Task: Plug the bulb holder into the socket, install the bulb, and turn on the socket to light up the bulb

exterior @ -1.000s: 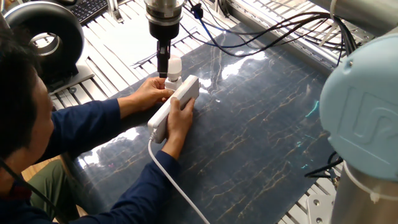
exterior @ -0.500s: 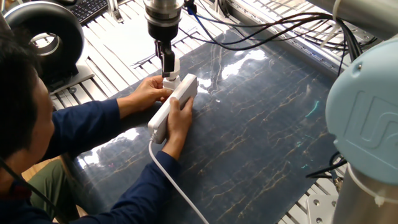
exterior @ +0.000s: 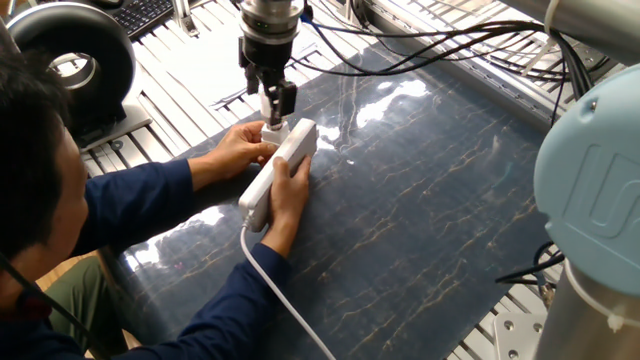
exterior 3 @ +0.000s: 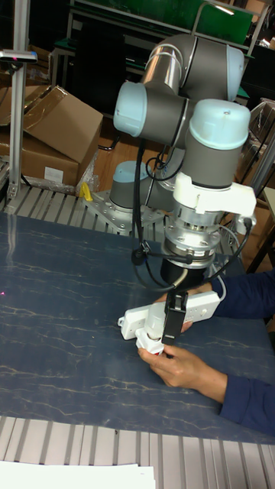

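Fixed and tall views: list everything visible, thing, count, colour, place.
socket: 1, white, on the mat, held by the person
bulb holder: 1, white, at the socket's far end
bulb: 1, white, between the fingers, over the holder
mat: 1, dark blue marbled, covering the table
cardboard boxes: several, brown, behind the table
person's hands: 2, steadying the socket
gripper: 1, black fingers, closed on the bulb

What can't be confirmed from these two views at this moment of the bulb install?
- Bulb: mostly covered by the gripper fingers in the fixed view; seating in the bulb holder unreadable.
- Holder prongs: hidden against the socket and by the person's hands.
- Socket switch: too small, partly under the hand.
- Socket cable: cut off by the fixed view's bottom edge.
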You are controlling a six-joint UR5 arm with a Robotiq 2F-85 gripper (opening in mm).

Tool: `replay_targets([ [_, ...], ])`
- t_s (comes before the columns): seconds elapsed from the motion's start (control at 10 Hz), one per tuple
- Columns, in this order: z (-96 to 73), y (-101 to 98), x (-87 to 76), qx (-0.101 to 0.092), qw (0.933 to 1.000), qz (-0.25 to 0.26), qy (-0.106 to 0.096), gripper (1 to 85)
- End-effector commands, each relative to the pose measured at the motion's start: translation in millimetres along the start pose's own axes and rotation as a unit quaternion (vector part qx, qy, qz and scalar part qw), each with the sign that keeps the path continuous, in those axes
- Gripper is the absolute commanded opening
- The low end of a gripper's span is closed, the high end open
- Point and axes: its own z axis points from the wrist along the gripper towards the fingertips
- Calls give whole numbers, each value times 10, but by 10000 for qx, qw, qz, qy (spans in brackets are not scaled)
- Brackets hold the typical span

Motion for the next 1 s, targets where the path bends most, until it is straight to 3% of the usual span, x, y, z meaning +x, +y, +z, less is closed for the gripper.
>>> replay_targets([
  [0.0,-4,157,140,-257,9989,-374,76,733],
  [0.4,-10,176,194,-299,9983,-477,168,730],
  [0.6,-2,175,202,-304,9981,-487,207,667],
  [0.9,2,176,161,-319,9983,-448,209,647],
])
